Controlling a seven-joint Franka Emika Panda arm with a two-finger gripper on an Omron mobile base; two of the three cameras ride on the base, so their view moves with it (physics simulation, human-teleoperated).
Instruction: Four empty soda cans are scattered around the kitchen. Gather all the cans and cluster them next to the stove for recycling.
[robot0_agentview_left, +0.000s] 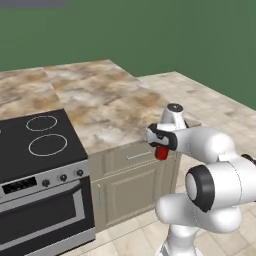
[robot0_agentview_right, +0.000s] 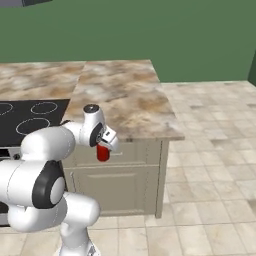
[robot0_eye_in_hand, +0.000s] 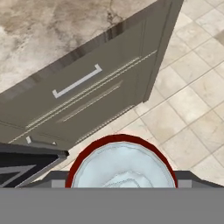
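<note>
Evenly and flatly lit throughout, rendered and soft-edged, without glare or hard shadows, only faint shading under the counter (robot0_agentview_right: 120, 95) overhang, slightly coarse and pixelated in both base views.

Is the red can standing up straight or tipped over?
Standing up straight. The soda can hangs upright below the gripper, held in the air in front of the cabinet drawer, not resting on anything.

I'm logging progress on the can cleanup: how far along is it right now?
Done: nothing visibly; no can stands on the marble counter beside the stove yet. In hand: the pincer grips one red soda can, held in the air in front of the cabinet drawer, below counter height. Left: set it by the stove and gather the others.
</note>
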